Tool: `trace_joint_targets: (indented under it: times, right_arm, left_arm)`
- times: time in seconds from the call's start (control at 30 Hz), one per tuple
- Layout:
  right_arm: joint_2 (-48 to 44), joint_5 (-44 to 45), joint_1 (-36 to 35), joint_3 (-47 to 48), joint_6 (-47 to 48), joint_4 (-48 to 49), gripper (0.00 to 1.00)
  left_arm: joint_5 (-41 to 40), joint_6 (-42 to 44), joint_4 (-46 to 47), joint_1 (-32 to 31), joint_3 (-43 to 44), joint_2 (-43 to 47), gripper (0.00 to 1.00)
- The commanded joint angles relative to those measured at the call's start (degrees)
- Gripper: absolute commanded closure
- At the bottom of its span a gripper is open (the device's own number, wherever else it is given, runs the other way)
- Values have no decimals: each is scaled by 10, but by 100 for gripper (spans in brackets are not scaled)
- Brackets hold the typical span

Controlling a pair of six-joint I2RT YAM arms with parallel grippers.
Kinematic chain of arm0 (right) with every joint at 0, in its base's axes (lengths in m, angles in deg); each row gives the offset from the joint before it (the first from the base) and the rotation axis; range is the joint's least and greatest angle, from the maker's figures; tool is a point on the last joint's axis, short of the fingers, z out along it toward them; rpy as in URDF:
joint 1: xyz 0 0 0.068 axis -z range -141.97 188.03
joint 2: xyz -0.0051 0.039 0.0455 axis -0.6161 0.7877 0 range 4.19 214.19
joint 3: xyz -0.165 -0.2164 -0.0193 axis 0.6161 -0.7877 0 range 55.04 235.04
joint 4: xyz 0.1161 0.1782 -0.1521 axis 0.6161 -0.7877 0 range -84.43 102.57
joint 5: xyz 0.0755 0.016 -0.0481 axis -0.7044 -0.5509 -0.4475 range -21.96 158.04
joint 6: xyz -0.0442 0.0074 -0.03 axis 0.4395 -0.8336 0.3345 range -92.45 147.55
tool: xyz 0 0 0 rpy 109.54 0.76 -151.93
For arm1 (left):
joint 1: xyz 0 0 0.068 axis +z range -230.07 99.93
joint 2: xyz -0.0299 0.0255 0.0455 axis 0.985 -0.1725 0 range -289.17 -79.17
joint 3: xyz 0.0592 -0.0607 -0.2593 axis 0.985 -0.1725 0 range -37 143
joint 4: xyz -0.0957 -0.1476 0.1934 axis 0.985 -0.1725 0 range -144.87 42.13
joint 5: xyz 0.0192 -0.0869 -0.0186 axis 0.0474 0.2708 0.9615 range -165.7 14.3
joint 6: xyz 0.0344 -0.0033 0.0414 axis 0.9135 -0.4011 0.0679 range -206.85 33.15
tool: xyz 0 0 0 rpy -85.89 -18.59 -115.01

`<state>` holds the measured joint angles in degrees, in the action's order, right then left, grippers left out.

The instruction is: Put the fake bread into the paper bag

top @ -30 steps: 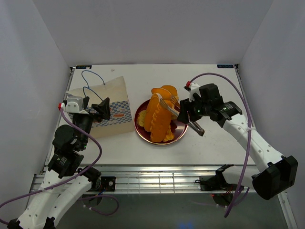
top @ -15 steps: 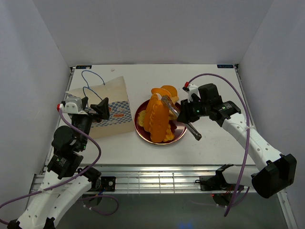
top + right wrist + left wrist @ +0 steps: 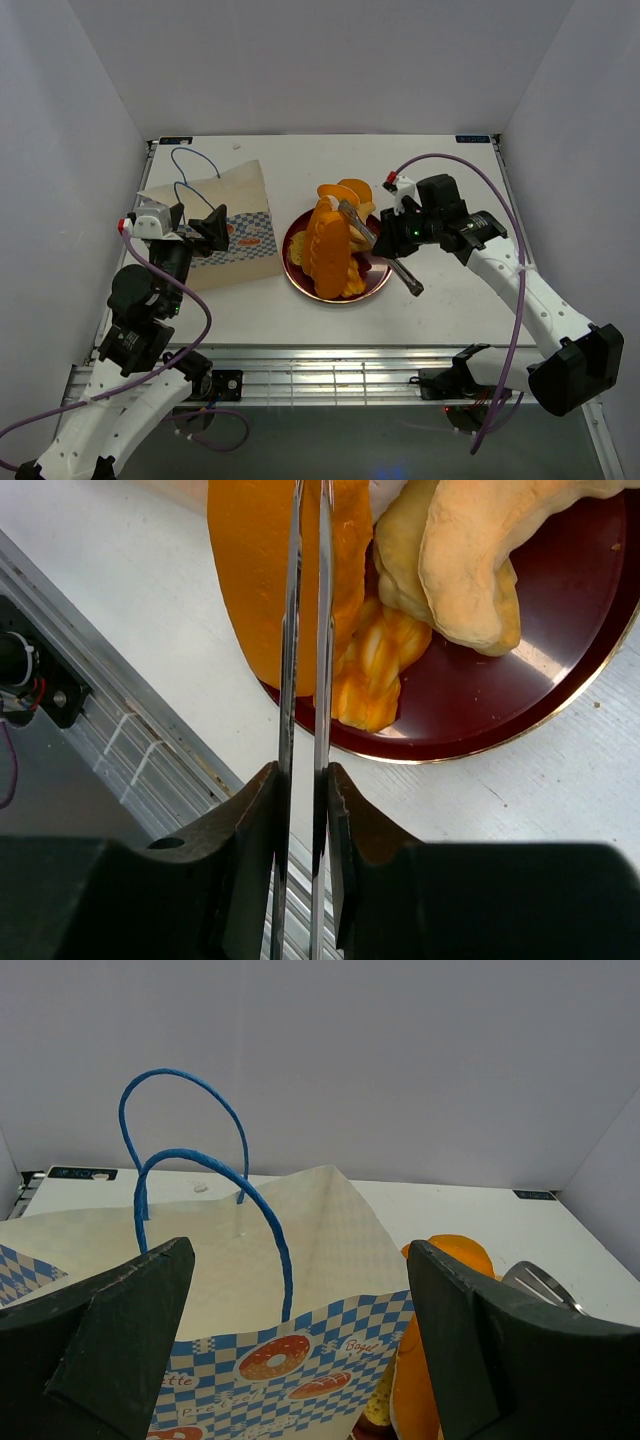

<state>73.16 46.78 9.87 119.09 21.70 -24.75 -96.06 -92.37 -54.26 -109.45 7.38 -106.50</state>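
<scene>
The fake bread [image 3: 325,250] is piled on a dark red plate [image 3: 375,283] at the table's middle. My right gripper [image 3: 392,245] is shut on metal tongs [image 3: 402,272], whose blades [image 3: 322,630] lie close together over a long orange loaf [image 3: 250,580]. I cannot tell if the tips pinch it. A braided piece [image 3: 375,670] and paler pieces [image 3: 460,570] lie beside it. The paper bag [image 3: 245,195] stands open to the plate's left, its blue handles [image 3: 190,1160] toward the back. My left gripper [image 3: 215,232] is open and empty just over the bag's checkered band [image 3: 300,1360].
The plate's rim [image 3: 540,690] lies near the table's front edge, with a metal rail [image 3: 90,710] below it. White walls close in the table on three sides. The tongs' handle end [image 3: 412,288] sticks out to the right of the plate.
My right gripper has shifted the tongs slightly; their handle end swung toward the front, and the long orange loaf stands a little more upright. The left arm has barely moved.
</scene>
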Motion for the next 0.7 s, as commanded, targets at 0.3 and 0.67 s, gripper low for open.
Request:
trace_joint_targets:
  times: [0.3, 0.67]
  right_arm:
    - [-7, -55, -2, 85, -22, 46, 92]
    - [40, -21, -2, 165, -36, 56, 91]
  left_arm:
    - [-5, 2, 5, -2, -4, 4, 2]
    - [-5, 2, 5, -2, -5, -1, 2]
